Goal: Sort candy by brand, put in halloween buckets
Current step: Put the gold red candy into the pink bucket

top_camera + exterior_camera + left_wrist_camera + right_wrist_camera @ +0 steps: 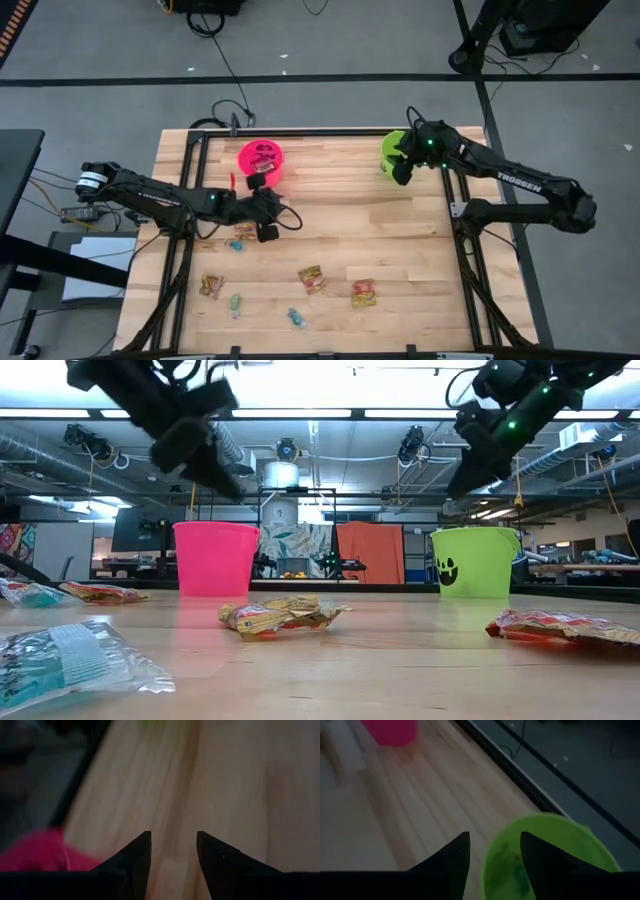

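The hot pink bucket (261,158) (215,558) stands upright near the table's far edge, with wrappers showing inside it. The lime green bucket (392,150) (475,560) stands to its right. Candy lies loose on the near half of the table: orange-red packets (312,278) (363,293) (211,285) and teal pieces (296,318) (235,300). My left gripper (265,207) (172,837) hovers open and empty just near-side of the pink bucket. My right gripper (402,165) (494,837) is open and empty, raised over the green bucket's near rim.
A further teal and orange pair of sweets (240,238) lies right beside my left gripper. The low view shows an orange packet (283,615) mid-table and a teal one (70,655) close to the camera. Black frame rails (460,215) run along the table's sides.
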### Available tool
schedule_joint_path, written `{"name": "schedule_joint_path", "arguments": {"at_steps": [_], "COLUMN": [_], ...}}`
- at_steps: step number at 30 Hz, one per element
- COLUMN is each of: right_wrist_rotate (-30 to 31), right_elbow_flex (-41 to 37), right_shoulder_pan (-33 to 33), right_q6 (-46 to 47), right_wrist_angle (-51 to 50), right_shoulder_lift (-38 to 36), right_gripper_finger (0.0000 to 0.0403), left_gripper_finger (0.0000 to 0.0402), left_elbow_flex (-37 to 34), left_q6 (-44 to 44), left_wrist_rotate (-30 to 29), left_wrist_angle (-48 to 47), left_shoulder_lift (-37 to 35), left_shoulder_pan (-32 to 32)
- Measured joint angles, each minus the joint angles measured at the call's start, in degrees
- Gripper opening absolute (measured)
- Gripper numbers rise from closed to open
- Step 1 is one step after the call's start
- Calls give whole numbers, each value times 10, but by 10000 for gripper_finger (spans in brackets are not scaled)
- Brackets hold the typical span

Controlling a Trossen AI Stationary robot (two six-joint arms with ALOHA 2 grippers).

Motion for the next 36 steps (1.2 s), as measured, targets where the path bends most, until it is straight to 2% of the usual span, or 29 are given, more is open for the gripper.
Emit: {"name": "schedule_joint_path", "arguments": {"at_steps": [6,10,16,22,26,31,36], "right_wrist_rotate": [4,-4,-10,-69,-99,-88,-69], "right_elbow_flex": [0,0,0,0,0,0,0], "right_shoulder_pan": [14,17,17,18,41,82,101], "right_q6": [-9,-10,-12,-1,12,15,15], "right_wrist_angle": [53,68,67,67,73,90,104], "right_shoulder_lift": [-1,-1,-1,-1,2,9,10], "right_gripper_finger": [186,185,185,185,185,184,184], "left_gripper_finger": [165,165,165,165,165,165,165], "left_elbow_flex": [0,0,0,0,0,0,0], "left_q6": [-143,-230,-299,-340,-349,-368,-457], "left_wrist_rotate": [2,41,63,67,48,-18,-36], "left_wrist_angle": [-162,-263,-365,-411,-400,-368,-433], "left_shoulder_lift": [0,0,0,0,-6,-58,-149], "left_shoulder_pan": [0,0,-3,-3,-16,-55,-91]}}
